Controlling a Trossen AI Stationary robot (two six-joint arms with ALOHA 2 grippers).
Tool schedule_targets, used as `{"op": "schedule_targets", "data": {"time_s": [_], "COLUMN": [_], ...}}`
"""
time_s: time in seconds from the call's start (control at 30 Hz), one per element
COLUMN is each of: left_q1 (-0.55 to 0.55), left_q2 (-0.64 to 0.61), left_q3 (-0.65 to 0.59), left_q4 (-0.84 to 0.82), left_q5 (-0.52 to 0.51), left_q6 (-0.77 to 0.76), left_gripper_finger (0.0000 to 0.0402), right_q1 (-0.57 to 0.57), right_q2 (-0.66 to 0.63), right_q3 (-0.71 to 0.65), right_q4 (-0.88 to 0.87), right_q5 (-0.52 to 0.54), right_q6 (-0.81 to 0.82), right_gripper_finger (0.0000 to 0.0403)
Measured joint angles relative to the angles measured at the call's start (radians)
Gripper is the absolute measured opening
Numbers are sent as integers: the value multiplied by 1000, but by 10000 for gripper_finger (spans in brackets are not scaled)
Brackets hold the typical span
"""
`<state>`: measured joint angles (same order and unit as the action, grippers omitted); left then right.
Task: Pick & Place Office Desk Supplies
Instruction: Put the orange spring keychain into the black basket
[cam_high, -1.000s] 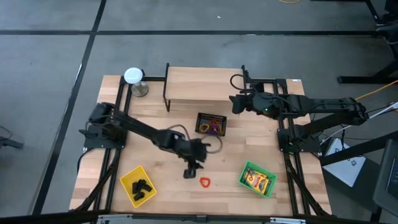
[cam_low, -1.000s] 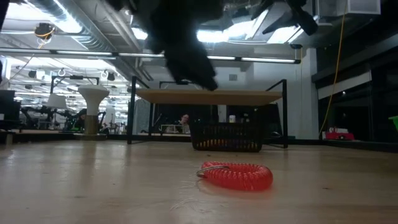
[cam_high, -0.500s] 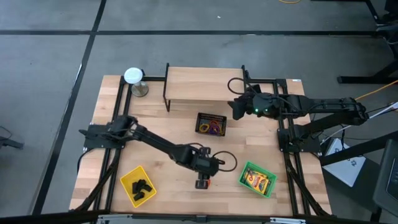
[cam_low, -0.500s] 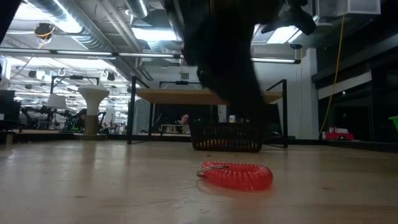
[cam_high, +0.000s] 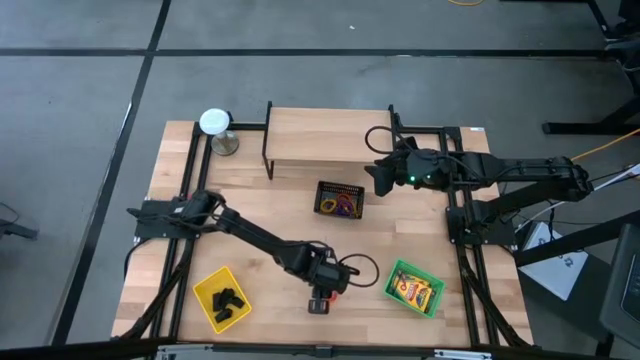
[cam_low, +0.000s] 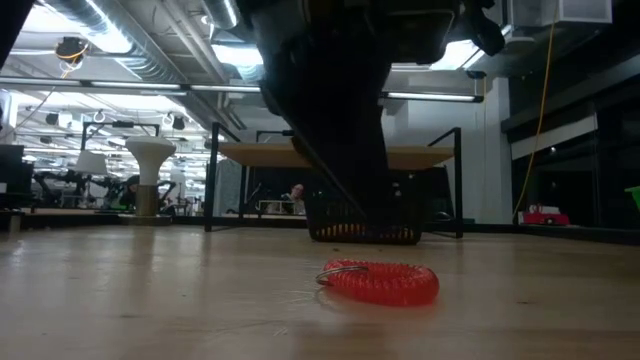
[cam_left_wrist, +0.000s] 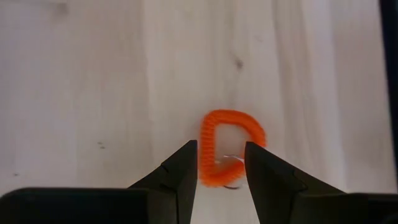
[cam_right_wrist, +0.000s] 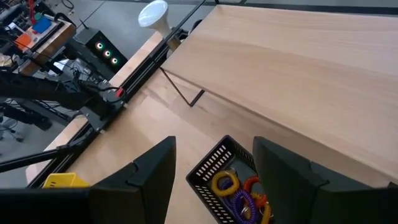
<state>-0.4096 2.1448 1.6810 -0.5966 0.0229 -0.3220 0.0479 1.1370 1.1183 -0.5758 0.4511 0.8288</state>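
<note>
A red coiled ring (cam_left_wrist: 231, 148) lies flat on the wood near the table's near edge (cam_low: 380, 282). My left gripper (cam_left_wrist: 219, 147) hangs open just above it, pointing down, with one fingertip on either side of the ring's straight side. In the high view the left gripper (cam_high: 320, 300) hides part of the ring. In the low view the fingers seem to end short of it. My right gripper (cam_high: 378, 178) waits open above the far right of the table, near the black mesh basket (cam_high: 340, 199), which holds yellow, red and purple rings (cam_right_wrist: 235, 193).
A green tray (cam_high: 413, 287) with yellow crayon packs sits right of the ring, and a yellow tray (cam_high: 222, 297) with black clips sits left of it. A raised wooden shelf (cam_high: 330, 135) spans the far side. A white-topped round object (cam_high: 215, 123) stands at the far left corner.
My left gripper has swung toward the table's near edge and slightly right, from beside the ring to right over it, and has come down close to it. The ring has stayed where it was.
</note>
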Motion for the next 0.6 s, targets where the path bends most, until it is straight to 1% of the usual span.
{"op": "schedule_targets", "data": {"time_s": [0.4, 0.53, 0.6], "left_q1": [-21, -23, -23], "left_q2": [-2, -2, -2], "left_q3": [0, 0, 0], "left_q4": [-9, -35, -44], "left_q5": [11, -16, -59], "left_q6": [1, 9, 12], "left_gripper_finger": [127, 127, 127], "right_q1": [0, 0, 0], "right_q2": [0, 0, 0], "right_q3": [0, 0, 0], "right_q4": [9, 22, 25], "right_q5": [2, 4, 5], "right_q6": [24, 27, 27], "right_gripper_finger": [215, 215, 215]}}
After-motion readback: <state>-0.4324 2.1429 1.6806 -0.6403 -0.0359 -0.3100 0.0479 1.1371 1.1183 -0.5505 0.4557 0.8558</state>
